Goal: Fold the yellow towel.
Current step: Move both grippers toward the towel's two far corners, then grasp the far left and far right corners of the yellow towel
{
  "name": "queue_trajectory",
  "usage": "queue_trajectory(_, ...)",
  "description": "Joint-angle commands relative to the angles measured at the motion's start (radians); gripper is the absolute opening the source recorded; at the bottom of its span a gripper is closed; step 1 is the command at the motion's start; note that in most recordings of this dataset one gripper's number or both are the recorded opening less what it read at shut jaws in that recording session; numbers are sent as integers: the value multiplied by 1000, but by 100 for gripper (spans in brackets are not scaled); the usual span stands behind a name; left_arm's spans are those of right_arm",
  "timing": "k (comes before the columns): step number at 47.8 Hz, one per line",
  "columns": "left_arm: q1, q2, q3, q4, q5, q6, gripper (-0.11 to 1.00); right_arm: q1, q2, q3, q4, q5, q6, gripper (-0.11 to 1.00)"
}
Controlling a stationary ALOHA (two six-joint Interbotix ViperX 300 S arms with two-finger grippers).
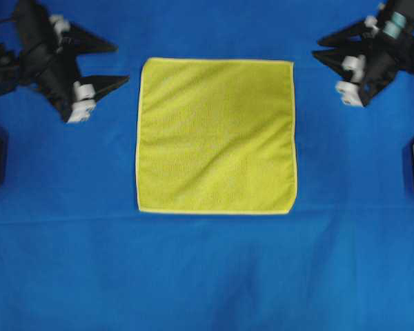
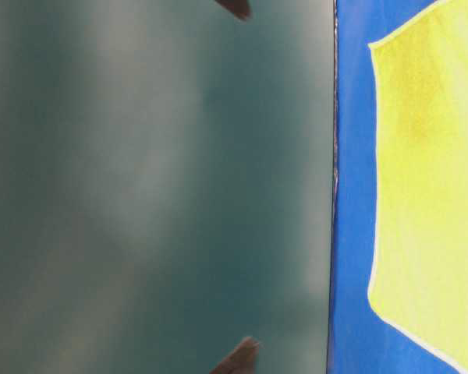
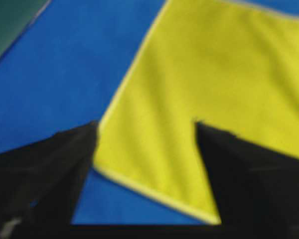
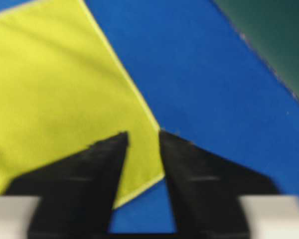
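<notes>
Yellow towel (image 1: 216, 136) flat on my blue cloth (image 1: 207, 276).
Left gripper (image 1: 117, 63) fingers spread wide, right gripper (image 1: 320, 47) fingers parted too, corners just ahead, nothing held.

Square bright yellow microfibre towel (image 1: 216, 136), unfolded

It lies flat and spread open, its paler hem visible along every edge.

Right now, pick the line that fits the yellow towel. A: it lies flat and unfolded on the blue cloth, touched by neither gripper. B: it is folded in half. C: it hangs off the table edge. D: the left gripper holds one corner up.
A: the yellow towel lies spread as a full square, with the left gripper and right gripper open beside its top corners.
</notes>
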Motion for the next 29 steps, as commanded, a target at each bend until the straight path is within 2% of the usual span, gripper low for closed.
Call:
queue_trajectory(1, 26, 72, -40, 2, -40, 34, 82, -18, 91, -58, -12, 0, -5, 54)
queue_trajectory(3, 38, 107, -49, 2, -55, 46, 85, -23, 135, -74, -23, 0, -6, 60)
queue_trajectory(9, 77, 216, -84, 2, -92, 67, 84, -41, 262, -115, -43, -3, -6, 55)
queue_trajectory(15, 114, 337, -132, 0, -110, 77, 85, -57, 385, -153, -57, -8, -6, 55)
queue_trajectory(29, 152, 540, -218, 2, -110, 92, 85, -81, 551, -215, -78, -12, -6, 55)
